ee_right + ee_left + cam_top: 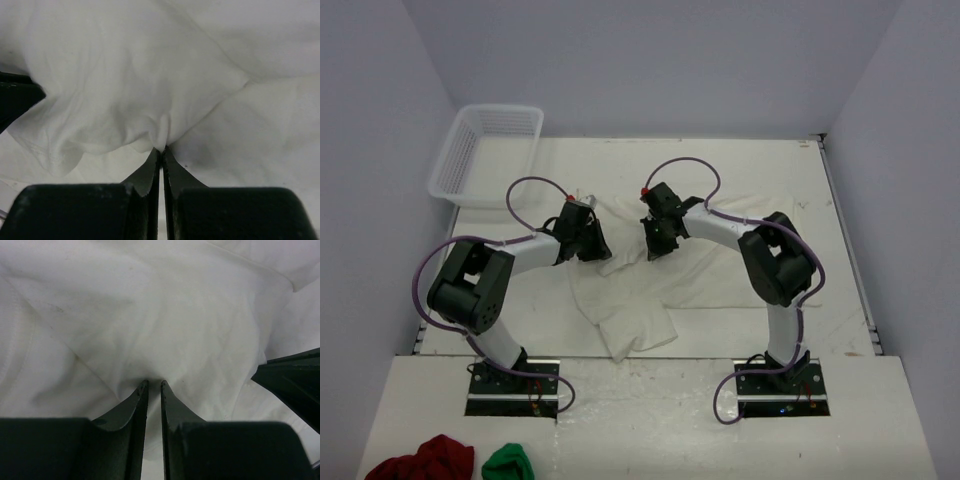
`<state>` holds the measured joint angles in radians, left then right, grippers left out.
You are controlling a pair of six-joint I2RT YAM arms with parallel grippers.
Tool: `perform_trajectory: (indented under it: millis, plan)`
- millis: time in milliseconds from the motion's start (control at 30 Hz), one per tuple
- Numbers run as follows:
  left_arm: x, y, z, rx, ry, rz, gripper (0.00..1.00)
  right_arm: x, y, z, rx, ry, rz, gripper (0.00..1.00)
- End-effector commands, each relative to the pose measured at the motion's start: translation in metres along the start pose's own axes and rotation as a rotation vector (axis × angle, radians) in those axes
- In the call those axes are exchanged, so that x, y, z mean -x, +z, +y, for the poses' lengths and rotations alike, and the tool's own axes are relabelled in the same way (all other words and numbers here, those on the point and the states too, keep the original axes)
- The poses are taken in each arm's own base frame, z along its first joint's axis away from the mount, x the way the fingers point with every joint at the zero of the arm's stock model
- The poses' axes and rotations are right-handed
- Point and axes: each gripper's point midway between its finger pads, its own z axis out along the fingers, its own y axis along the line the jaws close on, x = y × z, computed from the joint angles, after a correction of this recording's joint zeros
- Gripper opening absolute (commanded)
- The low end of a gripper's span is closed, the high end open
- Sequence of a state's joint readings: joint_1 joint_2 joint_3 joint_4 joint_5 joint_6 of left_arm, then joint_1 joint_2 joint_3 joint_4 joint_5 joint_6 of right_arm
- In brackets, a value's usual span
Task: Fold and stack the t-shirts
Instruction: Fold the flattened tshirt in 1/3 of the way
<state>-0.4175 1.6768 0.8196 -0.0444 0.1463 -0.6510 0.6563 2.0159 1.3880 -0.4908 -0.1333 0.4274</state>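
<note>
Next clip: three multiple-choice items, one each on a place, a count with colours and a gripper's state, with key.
1. Where does the white basket stand? A) far left corner of the table B) between the arms C) near right edge
2. Coloured cloth bundles at the near edge? A) one, blue B) a dark red bundle and a green bundle C) three, yellow
3. The right gripper is: A) wide open B) shut on the t-shirt C) holding the basket
Key: 1A, seen in the top view; 2B, both lie near left; 3B, its jaws pinch a white fold.
</note>
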Motion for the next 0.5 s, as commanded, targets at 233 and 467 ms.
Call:
perform_trajectory:
  millis: [233,467]
  plan:
    - [-0.013,0.01,0.019,0.045,-0.009,0.024,0.17,0.003,-0.037,-0.007,-0.061,0.015,-0.083,0.0]
    - [-0.013,0.011,0.022,0.057,-0.009,0.021,0.17,0.001,-0.042,-0.01,-0.075,0.015,-0.094,0.0]
